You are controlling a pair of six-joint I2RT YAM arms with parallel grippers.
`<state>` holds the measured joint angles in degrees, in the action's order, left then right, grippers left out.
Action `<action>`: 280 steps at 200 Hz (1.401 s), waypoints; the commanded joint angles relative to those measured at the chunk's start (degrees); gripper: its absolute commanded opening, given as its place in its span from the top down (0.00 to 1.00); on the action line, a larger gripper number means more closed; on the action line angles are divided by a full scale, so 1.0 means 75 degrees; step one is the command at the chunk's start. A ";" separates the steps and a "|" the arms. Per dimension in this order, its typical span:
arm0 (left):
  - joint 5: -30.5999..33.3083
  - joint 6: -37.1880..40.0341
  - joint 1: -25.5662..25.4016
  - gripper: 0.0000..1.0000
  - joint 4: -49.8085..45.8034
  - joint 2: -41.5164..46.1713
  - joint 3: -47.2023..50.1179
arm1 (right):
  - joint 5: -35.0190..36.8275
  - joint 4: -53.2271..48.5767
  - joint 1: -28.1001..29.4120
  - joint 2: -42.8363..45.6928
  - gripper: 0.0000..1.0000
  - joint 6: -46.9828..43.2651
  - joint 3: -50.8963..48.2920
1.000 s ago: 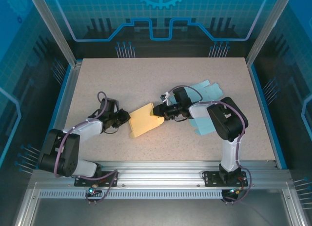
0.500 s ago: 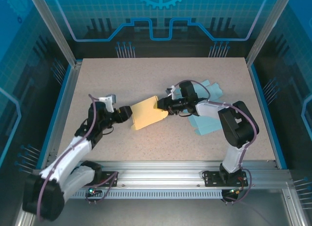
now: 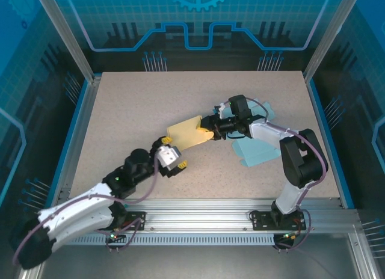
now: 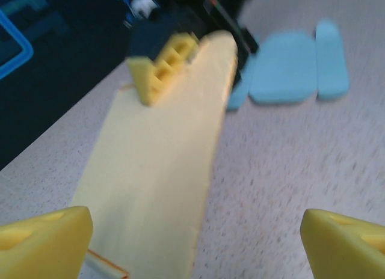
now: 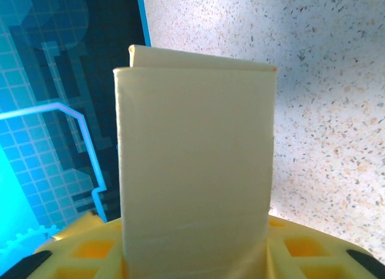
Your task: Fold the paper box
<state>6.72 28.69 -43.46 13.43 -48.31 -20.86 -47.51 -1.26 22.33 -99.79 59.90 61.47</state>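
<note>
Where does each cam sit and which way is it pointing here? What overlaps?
Top external: above and behind the robot, looking down on the speckled table; shows left arm, right arm, open left gripper, right gripper clamping the yellow folded paper box.
Left wrist: low over the table, facing the box end-on; own yellow fingertips at the bottom corners.
Right wrist: looking along its fingers at the gripped box.
Shared: all three see the box.
</note>
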 commanded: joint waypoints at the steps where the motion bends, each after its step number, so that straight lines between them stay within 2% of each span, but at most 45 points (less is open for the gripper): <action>1: 0.1814 0.1645 -0.0250 0.09 0.0611 -0.0852 -0.0330 | -0.0280 -0.0630 -0.0106 0.0329 0.56 0.0246 0.0259; 22: 0.2321 0.1847 -0.0264 0.10 0.1173 -0.1432 -0.0415 | -0.0249 -0.0869 -0.0095 0.0412 0.55 0.0229 0.0288; 42: 0.2716 0.2006 -0.0264 0.15 0.1308 -0.1810 -0.0571 | -0.0209 -0.0957 -0.0088 0.0505 0.55 0.0275 0.0253; 84: 0.3242 0.2082 -0.0264 0.21 0.1507 -0.2336 -0.0797 | -0.0217 -0.1037 -0.0088 0.0545 0.54 0.0322 0.0244; 107: 0.3209 0.2007 -0.0281 0.29 0.1360 -0.2296 -0.0926 | -0.0217 -0.1039 -0.0083 0.0544 0.53 0.0334 0.0230; 134: 0.2924 0.1842 -0.0281 0.47 0.0866 -0.2086 -0.1084 | -0.0206 -0.1039 -0.0083 0.0532 0.50 0.0338 0.0219; 153: 0.2713 0.1792 -0.0275 0.49 0.0635 -0.1922 -0.1086 | -0.0182 -0.1080 -0.0100 0.0531 0.46 0.0311 0.0202; 179: 0.2470 0.1700 -0.0278 0.57 0.0111 -0.1689 -0.1149 | -0.0164 -0.1065 -0.0140 0.0553 0.40 0.0290 0.0130; 250: 0.0695 0.1058 -0.0275 0.59 -0.2583 -0.1534 -0.2065 | 0.0307 -0.1672 -0.0780 0.1164 0.17 -0.0302 -0.0141; 280: -0.0073 0.0866 -0.0267 0.59 -0.3483 -0.1854 -0.2519 | 0.0684 -0.2176 -0.1274 0.1558 0.13 -0.0799 -0.0342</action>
<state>13.63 37.91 -45.54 -4.38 -60.71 -36.25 -45.06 -12.34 15.73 -91.35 58.11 60.47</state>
